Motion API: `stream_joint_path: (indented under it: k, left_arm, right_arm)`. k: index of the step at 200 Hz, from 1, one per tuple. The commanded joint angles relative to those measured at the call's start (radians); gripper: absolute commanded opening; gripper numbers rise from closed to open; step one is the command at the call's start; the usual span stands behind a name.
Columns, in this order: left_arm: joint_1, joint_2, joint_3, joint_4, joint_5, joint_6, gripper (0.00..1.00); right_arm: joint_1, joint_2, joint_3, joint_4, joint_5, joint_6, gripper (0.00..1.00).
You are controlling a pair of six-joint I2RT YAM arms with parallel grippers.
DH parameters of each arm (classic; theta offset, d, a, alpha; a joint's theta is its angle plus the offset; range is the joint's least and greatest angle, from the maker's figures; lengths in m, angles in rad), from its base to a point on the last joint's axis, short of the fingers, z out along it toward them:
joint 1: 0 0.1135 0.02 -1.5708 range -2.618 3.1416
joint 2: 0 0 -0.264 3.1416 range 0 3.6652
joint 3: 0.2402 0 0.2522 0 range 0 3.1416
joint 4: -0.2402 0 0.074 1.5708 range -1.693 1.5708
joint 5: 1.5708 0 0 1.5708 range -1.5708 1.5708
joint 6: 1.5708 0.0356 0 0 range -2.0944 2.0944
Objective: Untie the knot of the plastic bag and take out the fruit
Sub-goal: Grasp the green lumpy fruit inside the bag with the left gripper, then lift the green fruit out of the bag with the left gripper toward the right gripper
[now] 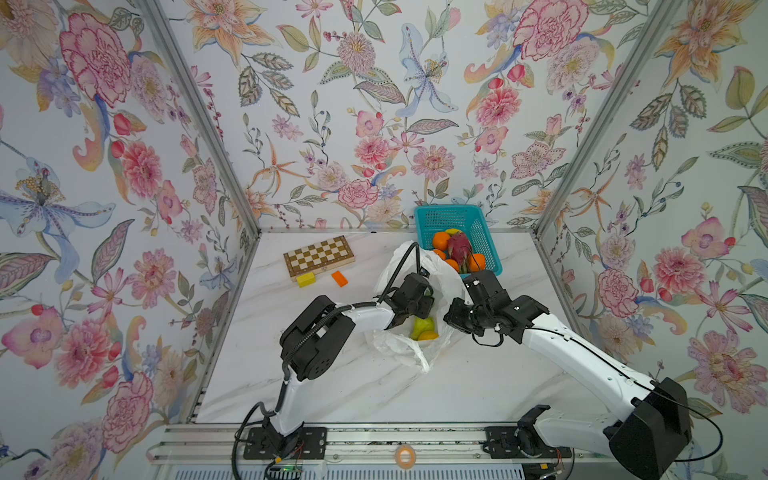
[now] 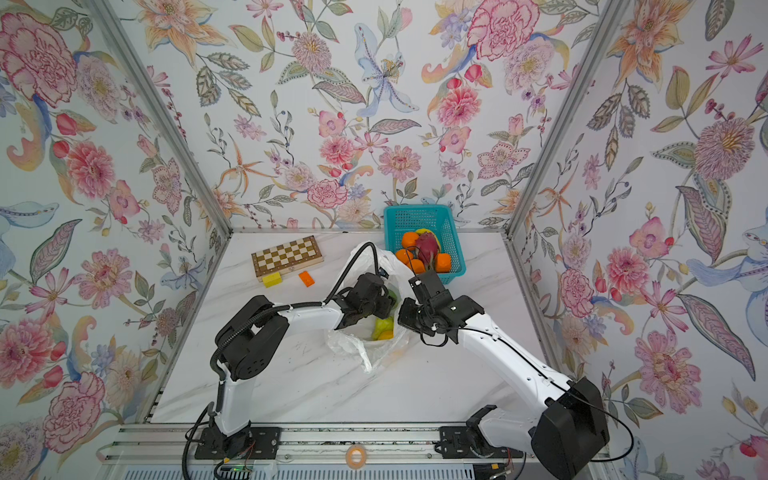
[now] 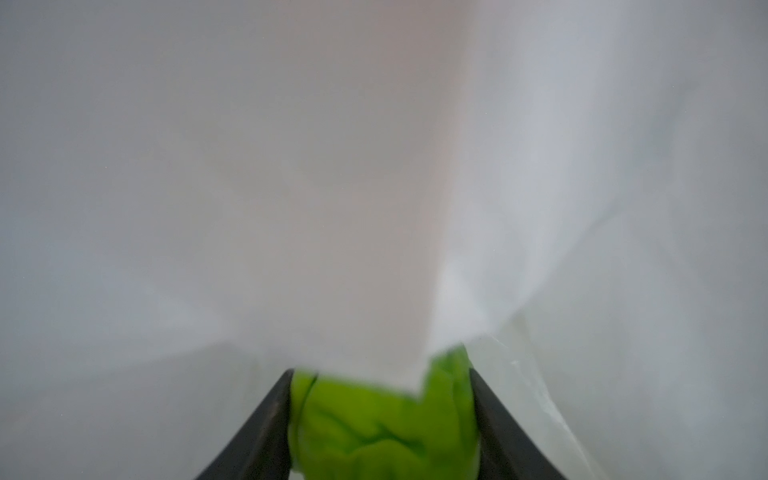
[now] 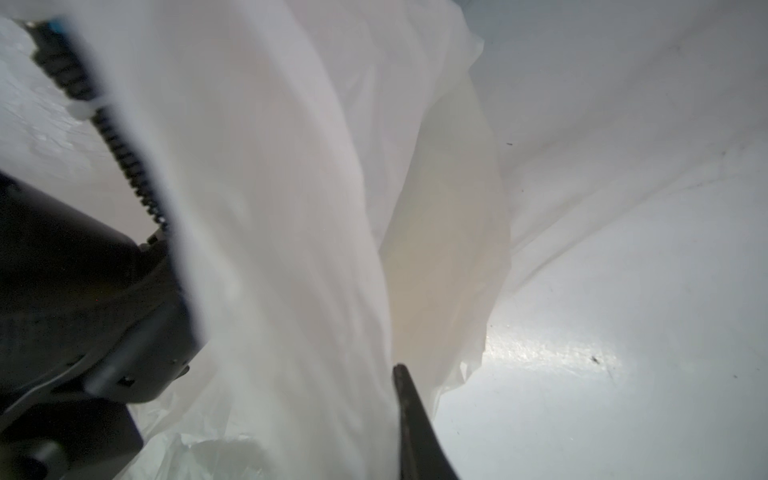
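While its two dark fingers (image 3: 270, 415) press either side of the green fruit (image 3: 374, 432), the left gripper (image 3: 380, 374) grips it inside the plastic bag (image 1: 415, 357), whose mouth gapes open on the table (image 1: 332, 386). More fruit (image 1: 426, 330), green and orange, lies within. At the bag's right rim, the right gripper (image 1: 455, 316) shows one finger (image 4: 409, 415) against the film; whether it clamps cannot be told. Oranges (image 1: 440, 240) and a dragon fruit (image 1: 458, 245) sit in the teal basket (image 1: 484, 232) just behind.

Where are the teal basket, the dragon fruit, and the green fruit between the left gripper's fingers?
teal basket (image 1: 449, 219): a top view, on its back mesh wall.
dragon fruit (image 1: 459, 245): a top view, on its pink-red body.
green fruit (image 3: 382, 430): left wrist view, on its bright green skin.
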Motion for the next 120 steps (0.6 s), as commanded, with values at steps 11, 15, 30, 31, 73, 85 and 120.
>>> stream_joint_path:
  k: [11,15,30,31,73,85,120]
  left_arm:
    - [0.007,-0.117,-0.070,0.081,0.027,0.013,0.22]
    - [0.006,-0.126,-0.080,0.091,0.036,0.013,0.22]
    - [0.006,-0.158,-0.108,0.108,0.061,0.016,0.22]
    - [0.007,-0.160,-0.111,0.109,0.061,0.016,0.22]
    - [0.004,-0.260,-0.213,0.161,0.072,0.033,0.20]
    - [0.005,-0.289,-0.236,0.172,0.078,0.043,0.20]
    - [0.005,-0.377,-0.288,0.209,0.100,0.073,0.21]
  right_arm:
    - [0.007,0.014,0.035,0.003,0.020,0.007,0.17]
    - [0.008,0.016,0.036,0.003,0.019,0.007,0.17]
    - [0.009,0.020,0.037,0.004,0.016,0.006,0.18]
    - [0.008,0.021,0.037,0.003,0.016,0.007,0.18]
    - [0.007,0.016,0.036,0.003,0.019,0.013,0.26]
    - [0.005,0.010,0.040,0.004,0.020,0.022,0.32]
    - [-0.013,-0.021,0.082,0.002,0.014,0.044,0.50]
